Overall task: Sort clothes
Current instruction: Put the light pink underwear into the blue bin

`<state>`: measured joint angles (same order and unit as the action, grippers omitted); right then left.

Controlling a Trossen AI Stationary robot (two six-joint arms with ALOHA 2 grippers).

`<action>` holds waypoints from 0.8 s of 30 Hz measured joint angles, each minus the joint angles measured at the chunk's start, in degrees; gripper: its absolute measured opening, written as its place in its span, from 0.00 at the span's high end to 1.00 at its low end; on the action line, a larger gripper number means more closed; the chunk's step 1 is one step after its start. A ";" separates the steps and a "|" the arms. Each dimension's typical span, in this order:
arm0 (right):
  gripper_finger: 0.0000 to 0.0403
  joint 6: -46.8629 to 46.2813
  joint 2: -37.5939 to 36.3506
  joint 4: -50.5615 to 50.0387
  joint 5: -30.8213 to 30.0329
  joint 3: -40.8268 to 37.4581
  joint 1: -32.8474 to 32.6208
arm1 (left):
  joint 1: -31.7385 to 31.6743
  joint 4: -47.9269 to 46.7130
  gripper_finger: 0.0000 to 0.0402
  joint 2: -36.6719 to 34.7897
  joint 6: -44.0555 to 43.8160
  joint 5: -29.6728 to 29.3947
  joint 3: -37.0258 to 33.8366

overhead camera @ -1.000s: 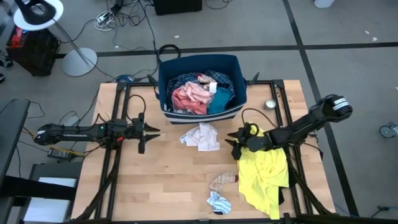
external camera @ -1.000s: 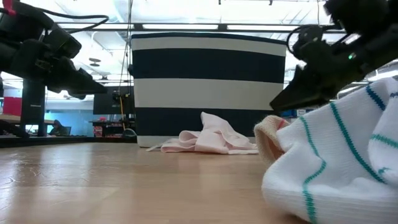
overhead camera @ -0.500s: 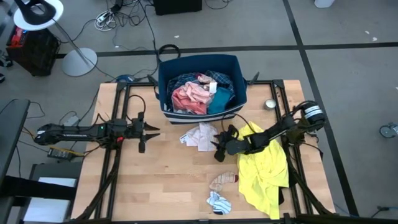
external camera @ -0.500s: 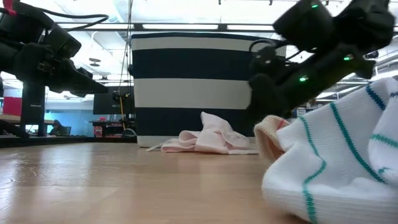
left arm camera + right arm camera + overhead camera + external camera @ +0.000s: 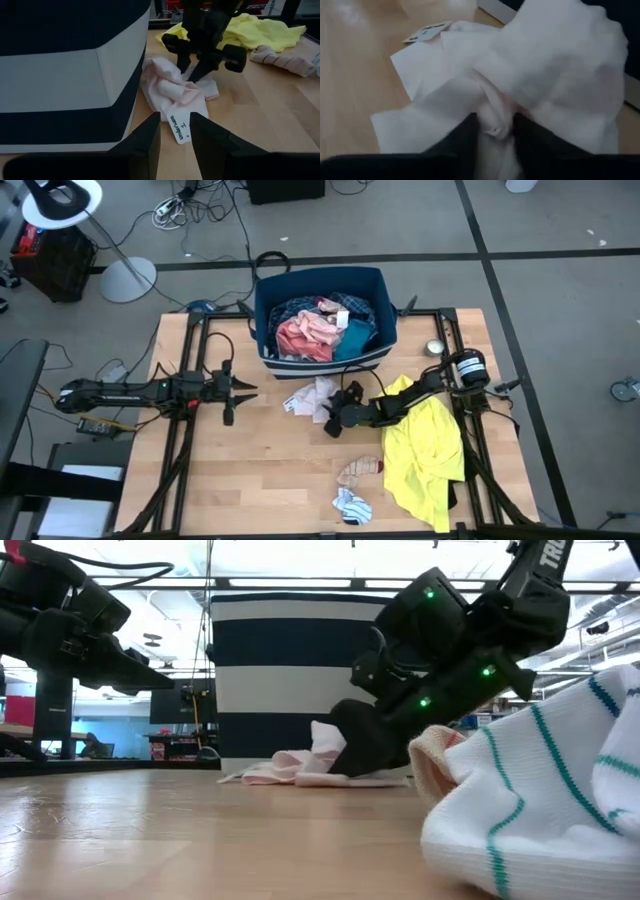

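Note:
A pale pink garment (image 5: 312, 395) with a paper tag (image 5: 180, 127) lies on the table in front of the navy bin (image 5: 385, 310). My right gripper (image 5: 335, 418) is down on it and closing on a fold; it also shows in the left wrist view (image 5: 191, 74) and the low view (image 5: 365, 755). My left gripper (image 5: 248, 390) hovers open and empty at the table's left. A yellow shirt (image 5: 425, 450) lies at the right. The bin holds pink (image 5: 305, 338), teal (image 5: 352, 340) and plaid pieces. My right gripper is closing on a raised fold (image 5: 495, 122) of the pale pink garment between its two fingers (image 5: 183, 64), at the garment's right side. The fingers slant down from the table's right. The garment lies bunched on the table; how many layers are in the fold, I cannot tell.
A white sock with teal stripes (image 5: 350, 505) and a beige striped piece (image 5: 358, 470) lie near the front edge; the sock fills the low view's right (image 5: 540, 810). A small round object (image 5: 435, 348) sits at the back right. Bare wood (image 5: 270, 470) lies front left.
My right gripper has swung from above the yellow shirt toward the table's left and come down onto the pale pink garment. The garment has been pushed and bunched a little toward the left.

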<state>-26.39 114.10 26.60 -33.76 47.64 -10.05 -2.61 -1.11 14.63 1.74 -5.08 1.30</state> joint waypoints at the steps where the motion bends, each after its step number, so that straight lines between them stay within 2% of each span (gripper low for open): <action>1: 0.73 -0.22 -0.01 -0.29 0.08 0.14 -0.20 | 0.00 -0.04 0.73 -0.02 0.00 0.00 0.00; 3: 0.88 0.05 -0.84 -1.10 0.62 0.16 -0.90 | 0.00 -0.02 0.73 -0.02 0.00 0.00 0.00; 5: 0.96 2.09 -2.47 -2.07 1.15 0.02 -1.85 | 0.00 -0.02 0.73 0.00 0.05 -0.04 0.00; 10: 0.98 2.49 -9.30 -7.99 -1.38 0.04 -4.02 | 0.00 0.00 0.73 -0.02 1.29 -0.31 0.00; 20: 0.99 4.62 -27.95 -22.82 -10.79 0.13 -7.52 | 0.00 0.07 0.73 -0.02 2.71 -0.67 0.00; 24: 0.99 5.02 -32.95 -34.82 -11.39 5.24 -7.60 | 0.00 0.64 0.73 -0.02 5.81 -1.10 -0.04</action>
<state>-21.37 81.15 -8.22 -45.15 52.88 -17.65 -2.61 -0.47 14.61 7.55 -6.18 1.26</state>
